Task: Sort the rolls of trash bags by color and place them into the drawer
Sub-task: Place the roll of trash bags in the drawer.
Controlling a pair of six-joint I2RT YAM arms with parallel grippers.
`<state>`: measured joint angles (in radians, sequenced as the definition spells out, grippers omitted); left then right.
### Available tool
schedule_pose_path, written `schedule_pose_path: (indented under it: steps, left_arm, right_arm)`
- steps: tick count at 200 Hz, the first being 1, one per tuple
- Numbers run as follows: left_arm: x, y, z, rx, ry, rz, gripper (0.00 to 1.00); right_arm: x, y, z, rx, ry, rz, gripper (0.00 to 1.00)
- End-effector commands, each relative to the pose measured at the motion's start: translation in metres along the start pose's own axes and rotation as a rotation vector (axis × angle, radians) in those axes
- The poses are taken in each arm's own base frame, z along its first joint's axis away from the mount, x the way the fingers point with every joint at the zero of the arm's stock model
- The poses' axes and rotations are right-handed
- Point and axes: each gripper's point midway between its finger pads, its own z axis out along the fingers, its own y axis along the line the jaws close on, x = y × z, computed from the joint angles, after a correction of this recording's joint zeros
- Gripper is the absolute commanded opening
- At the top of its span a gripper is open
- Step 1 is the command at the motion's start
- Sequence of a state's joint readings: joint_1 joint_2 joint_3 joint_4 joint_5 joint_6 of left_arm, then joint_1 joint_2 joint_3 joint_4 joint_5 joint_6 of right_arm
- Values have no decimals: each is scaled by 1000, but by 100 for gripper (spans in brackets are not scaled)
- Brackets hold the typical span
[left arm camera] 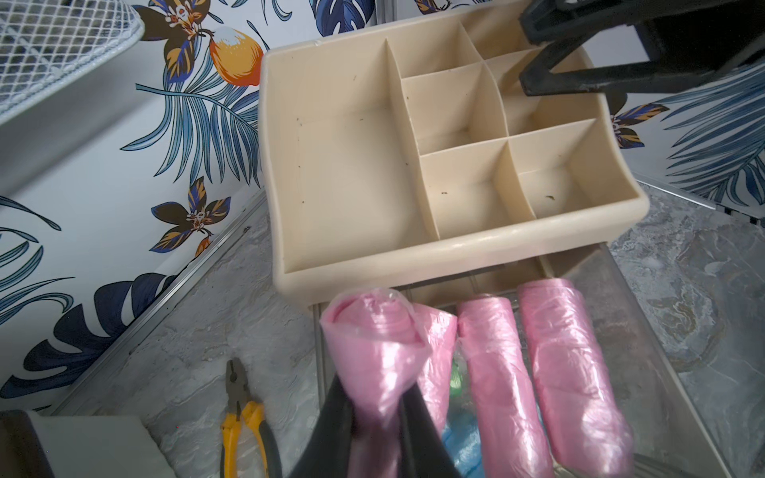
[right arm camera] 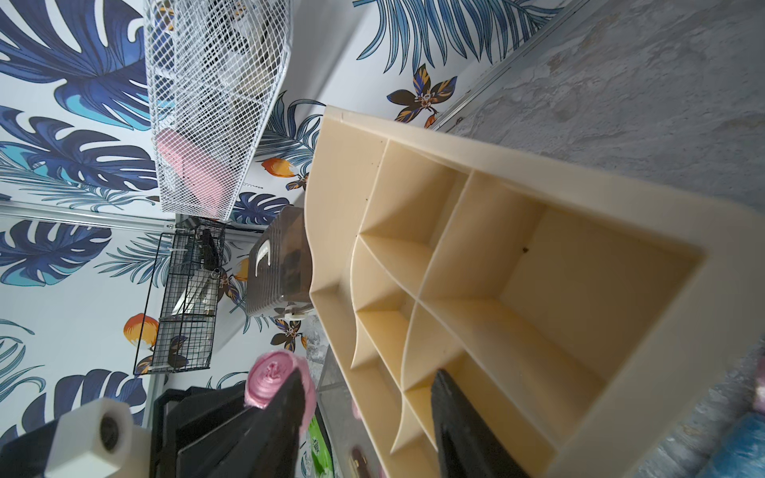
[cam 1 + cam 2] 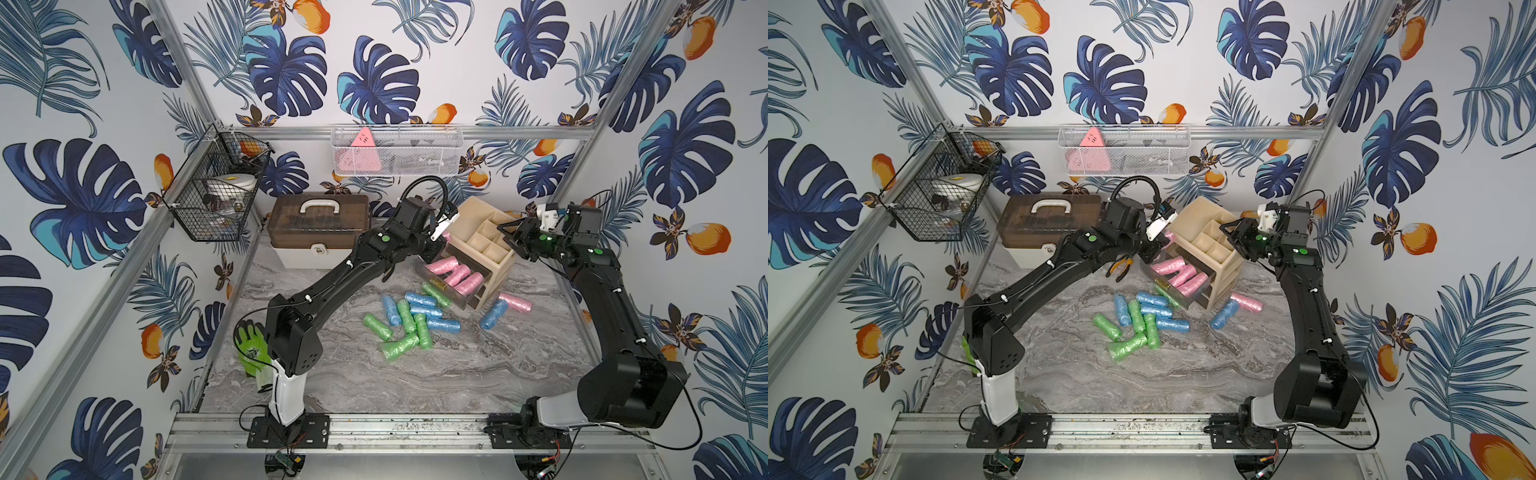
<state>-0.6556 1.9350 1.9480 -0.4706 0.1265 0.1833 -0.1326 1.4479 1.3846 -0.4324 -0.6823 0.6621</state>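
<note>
1 beige organiser [image 3: 484,232], 1 open drawer [image 3: 464,300] w/ 3 pink rolls [image 3: 457,275]. Table [image 3: 457,374], drawer's 4–7 o'clock: 5 blue rolls [image 3: 442,325], 5 green rolls [image 3: 399,347], 1 stray pink roll [image 3: 515,302]. L gripper [image 1: 372,409] clenched on 4th pink roll [image 1: 372,331] at drawer's 12 o'clock; R gripper [image 2: 368,374] released, empty.

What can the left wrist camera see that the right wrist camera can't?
Only the left wrist view shows the yellow-handled pliers on the table and, plainly, the pink rolls lying side by side in the clear drawer. Only the right wrist view shows the black wire basket and the toolbox's white handle. Both show the beige organizer with empty top compartments, the white mesh basket, and the pink roll pinched in the left gripper.
</note>
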Motion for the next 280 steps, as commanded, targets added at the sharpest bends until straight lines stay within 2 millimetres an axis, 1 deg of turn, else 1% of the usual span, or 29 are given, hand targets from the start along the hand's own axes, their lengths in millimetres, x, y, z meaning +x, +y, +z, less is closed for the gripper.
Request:
schedule_pose_path:
  steps: [1,40,86,119,153,164,184,201,209,217,241,280]
  left_arm:
    - [-14,0,6,7,-81,2,7]
    - [-1,-3,16,13,-94,2,7]
    - [14,2,28,-18,-74,7,7]
    - [24,4,37,-40,-17,35,8]
    - [37,-4,48,-59,92,113,13]
    - [42,-8,51,-57,120,132,16]
    - [43,-12,52,-48,134,131,24]
    - [40,-14,49,-48,122,122,43]
    - [36,-16,47,-48,111,119,49]
    - [32,-17,45,-45,100,115,53]
    - [20,-15,39,-59,66,96,61]
    - [-3,-16,22,-53,6,70,66]
  right_arm:
    - [-5,4,0,-10,-16,-20,52]
    - [-5,3,2,-12,-9,-18,52]
    - [-4,0,4,-13,-2,-11,52]
    - [-4,-1,5,-11,-1,-11,52]
    - [-4,0,5,-10,0,-11,52]
    - [-4,0,5,-9,-2,-12,52]
    - [-4,-1,5,-7,-4,-12,52]
    - [-4,-1,4,-5,-4,-11,52]
    - [-4,-1,4,-5,-4,-12,52]
    - [-4,-1,4,-5,-4,-10,52]
    - [-4,0,4,-4,-5,-12,52]
    - [-5,1,2,-5,-7,-13,52]
